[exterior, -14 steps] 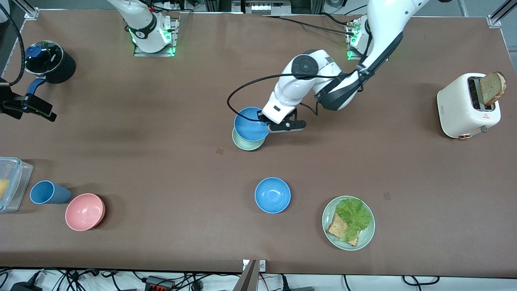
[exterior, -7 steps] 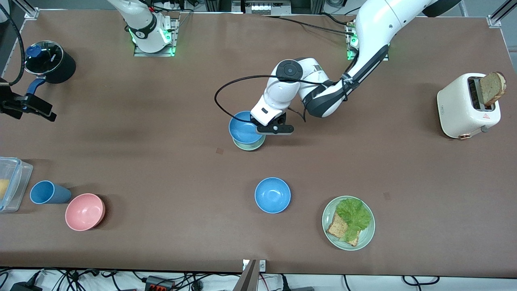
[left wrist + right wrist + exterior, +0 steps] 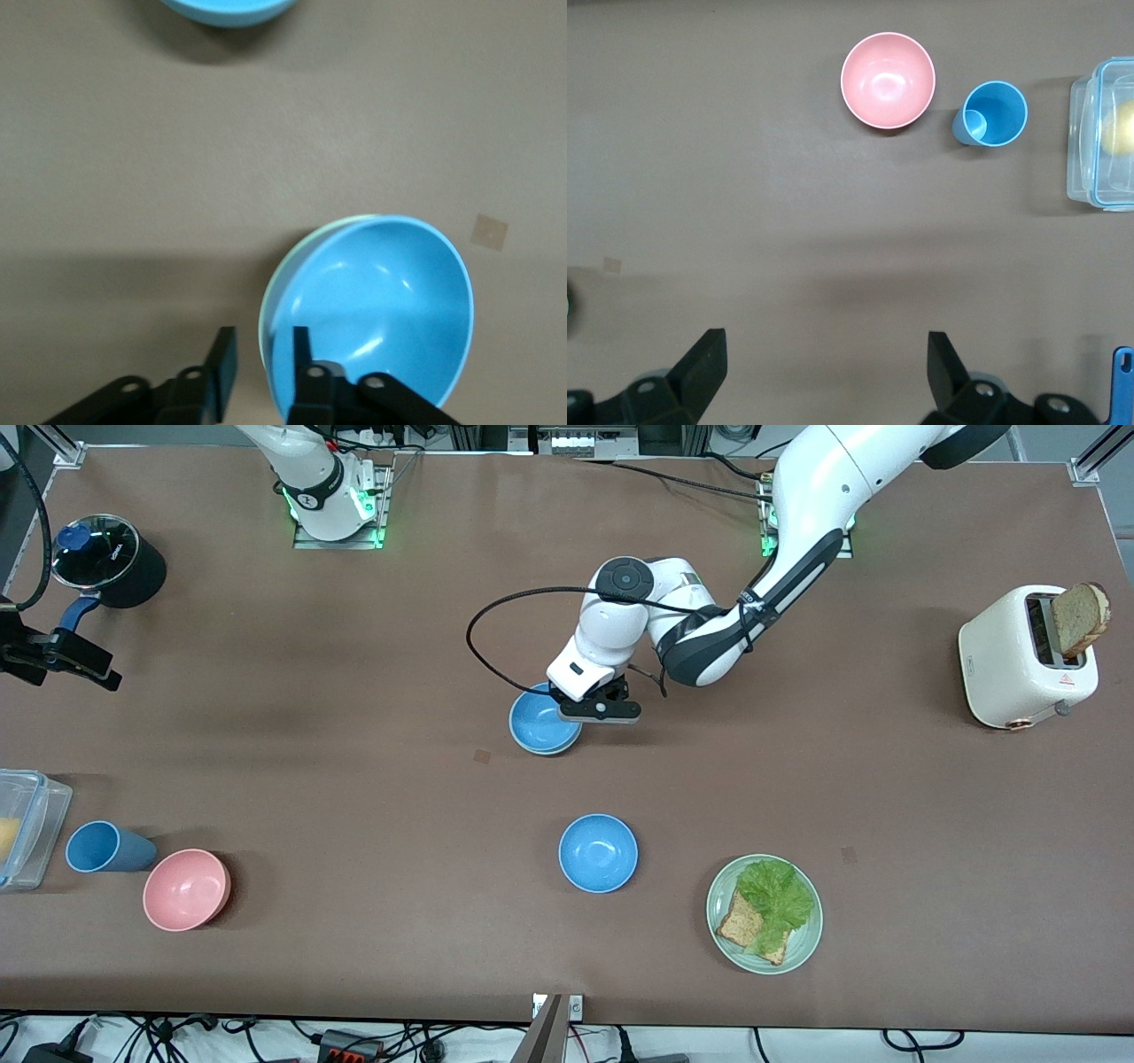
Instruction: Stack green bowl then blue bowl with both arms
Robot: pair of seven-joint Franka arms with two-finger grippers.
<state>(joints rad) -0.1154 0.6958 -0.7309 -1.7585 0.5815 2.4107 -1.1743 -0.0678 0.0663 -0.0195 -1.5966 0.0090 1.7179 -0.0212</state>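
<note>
Two bowls are sitting nested near the middle of the desk [image 3: 354, 717]: the blue bowl [image 3: 544, 724] is resting inside the green bowl [image 3: 276, 282], whose pale rim is only peeking out as a thin crescent around the blue one. The left gripper [image 3: 592, 701] is staying low at the stack, its jaws straddling the blue bowl's rim, one finger inside the bowl and one outside; the fingers [image 3: 301, 352] are standing slightly apart on either side of the wall, and whether they are pressing the rim is not clear. The right gripper [image 3: 824, 363] is waiting high over the desk toward the right arm's end, with its jaws spread wide and nothing between them. Below it, a pink bowl [image 3: 888, 80] is sitting just beside a blue cup [image 3: 992, 113], with a clear lidded container [image 3: 1102, 133] next to the cup. A second blue bowl [image 3: 598, 853] is sitting nearer to the front camera than the stack, well apart from it, and a pale green plate [image 3: 719, 921] with lettuce and toast is lying beside that bowl.
</note>
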